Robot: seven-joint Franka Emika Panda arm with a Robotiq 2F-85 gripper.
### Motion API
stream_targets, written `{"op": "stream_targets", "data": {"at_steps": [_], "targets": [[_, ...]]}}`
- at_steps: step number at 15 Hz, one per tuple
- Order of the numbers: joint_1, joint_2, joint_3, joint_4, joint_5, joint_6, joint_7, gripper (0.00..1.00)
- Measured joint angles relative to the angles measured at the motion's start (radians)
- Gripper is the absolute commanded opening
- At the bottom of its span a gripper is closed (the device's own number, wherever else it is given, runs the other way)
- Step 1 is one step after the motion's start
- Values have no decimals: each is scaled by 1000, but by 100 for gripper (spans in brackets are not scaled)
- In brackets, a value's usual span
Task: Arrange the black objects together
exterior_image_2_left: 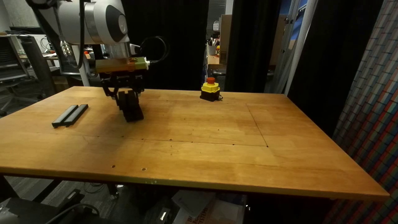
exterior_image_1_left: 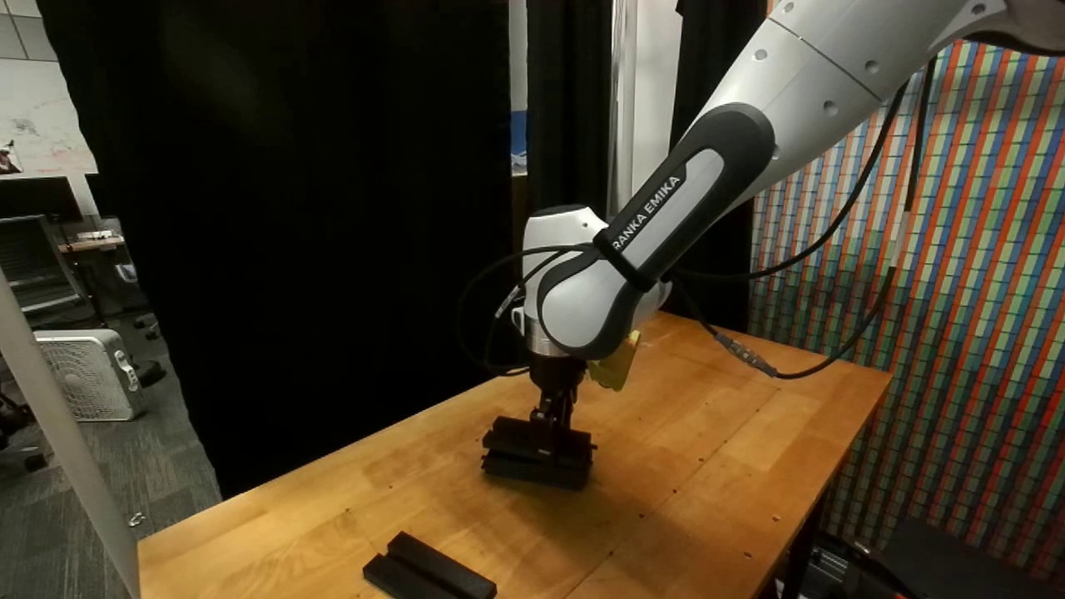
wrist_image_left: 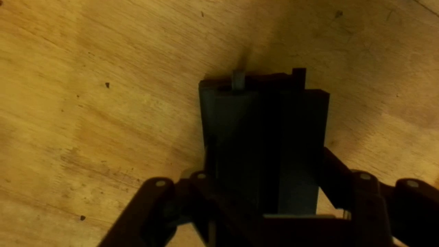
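The gripper (exterior_image_2_left: 129, 99) is black, built of slim jointed links (wrist_image_left: 147, 202) with pale round pin heads (wrist_image_left: 160, 183). Just above it sits a yellow-green block (exterior_image_2_left: 112, 66) with an orange patch (exterior_image_2_left: 131, 65), and over that a silvery collar (exterior_image_2_left: 115, 51). Farther up from the gripper, the arm (exterior_image_1_left: 790, 87) is smooth, rounded and whitish grey, dotted with small round caps (exterior_image_1_left: 829, 107). A dark, round-ended panel (exterior_image_1_left: 707, 179) there shows the letters "RANKA EMIKA", crossed at the end nearer the gripper by a black strap (exterior_image_1_left: 620, 259). Black cables (exterior_image_2_left: 81, 28) loop beside and above the gripper, one with a grey connector (exterior_image_1_left: 747, 354).

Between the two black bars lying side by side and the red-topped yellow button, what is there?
The gripper, closed on other black bars, stands between that pair and the button in an exterior view; the rest of the stretch is bare table.
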Motion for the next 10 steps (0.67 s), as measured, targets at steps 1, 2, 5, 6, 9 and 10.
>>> {"op": "stream_targets", "data": {"at_steps": [1, 2, 5, 6, 9, 10], "targets": [[0, 0, 0, 0, -3, 2, -4, 46], [0, 0, 0, 0, -6, 2, -8, 46], [0, 1, 1, 0, -16, 3, -25, 46], [0, 1, 1, 0, -17, 3, -30, 46], [0, 5, 1, 0, -24, 3, -39, 46], [0, 7, 1, 0, -30, 3, -40, 46]]}}
